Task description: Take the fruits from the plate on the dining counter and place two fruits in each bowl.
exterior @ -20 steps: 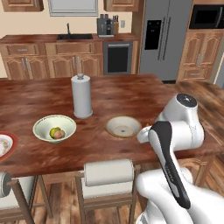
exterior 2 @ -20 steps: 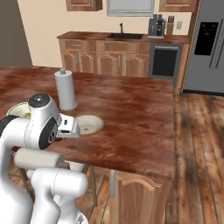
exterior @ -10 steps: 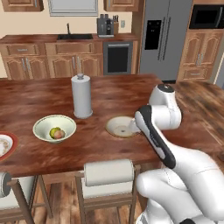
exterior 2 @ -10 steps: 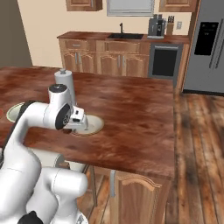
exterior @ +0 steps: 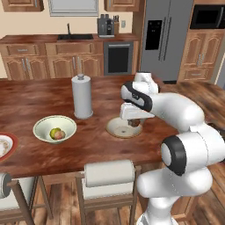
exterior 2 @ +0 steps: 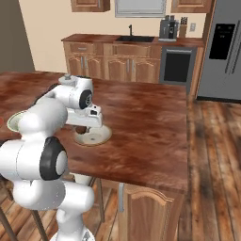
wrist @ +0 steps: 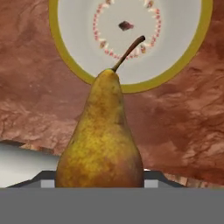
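Gripper [exterior: 135,122] pinching pear [wrist: 101,140] above tan-rimmed bowl [wrist: 131,39].
Centre pear over the bowl, lower, then release.

Counter [exterior: 52,151]: long, glossy dark reddish-brown wood top on a lighter wooden base; also seen from the right [exterior 2: 150,122] and from above [wrist: 183,122].
Cream bowl [exterior: 55,128]: deep, pale, sits toward the counter's left; 2 small fruits inside.
Tan bowl [exterior: 117,128]: shallower, right of the cream bowl, near the front edge; in the hand view its rim [wrist: 192,52] reads yellow-green, with a ring pattern on the pale floor.
Paper towel roll [exterior: 82,96]: upright on the counter, behind and between the 2 bowls.
Plate [exterior: 6,145]: red-brown rim, at far left, cut by the frame edge.
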